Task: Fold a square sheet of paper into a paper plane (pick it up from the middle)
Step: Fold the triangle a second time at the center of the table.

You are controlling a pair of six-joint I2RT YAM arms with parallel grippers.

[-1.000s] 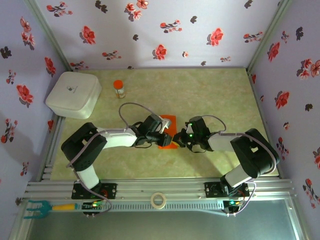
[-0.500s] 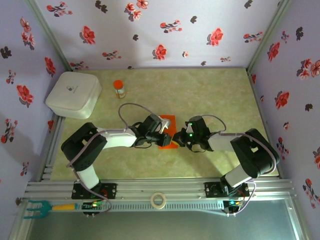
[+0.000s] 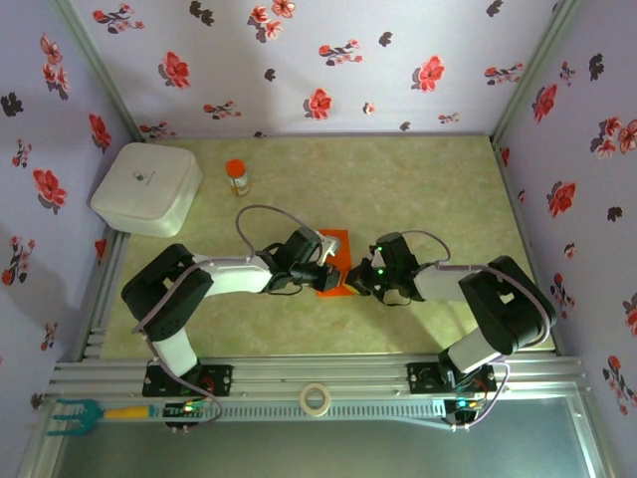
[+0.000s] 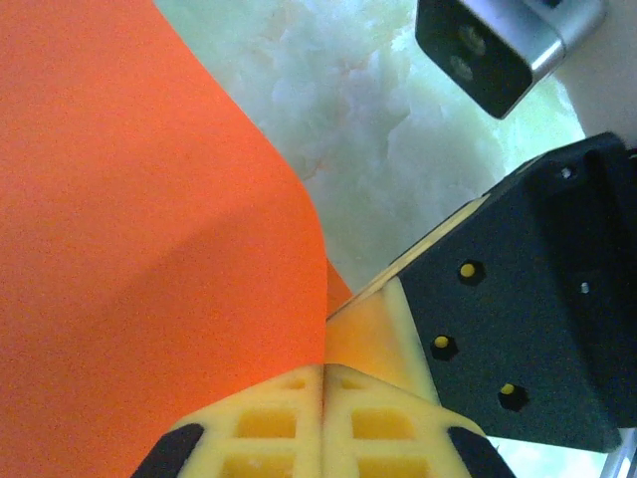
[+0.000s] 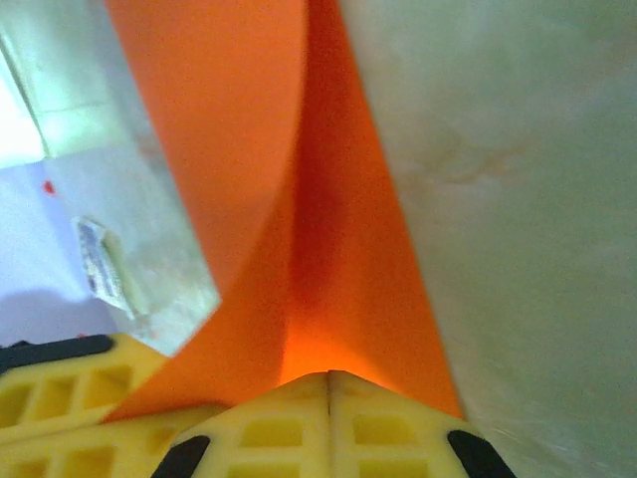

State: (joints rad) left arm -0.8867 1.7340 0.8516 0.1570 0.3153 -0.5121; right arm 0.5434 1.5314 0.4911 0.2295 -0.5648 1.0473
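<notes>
Top external view: at the middle of the desk [image 3: 418, 189], the left end effector [image 3: 328, 272] and the right end effector [image 3: 351, 280] are each clamped on the orange paper [image 3: 336, 243], from opposite sides.

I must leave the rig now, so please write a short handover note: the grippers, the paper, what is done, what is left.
Left gripper: shut on the orange paper.
Right gripper: shut on the same paper.
Paper: middle of the table, between both grippers, partly lifted and curved.
Done: paper gripped by both.
Left: the folding; no plane shape shows yet.
</notes>
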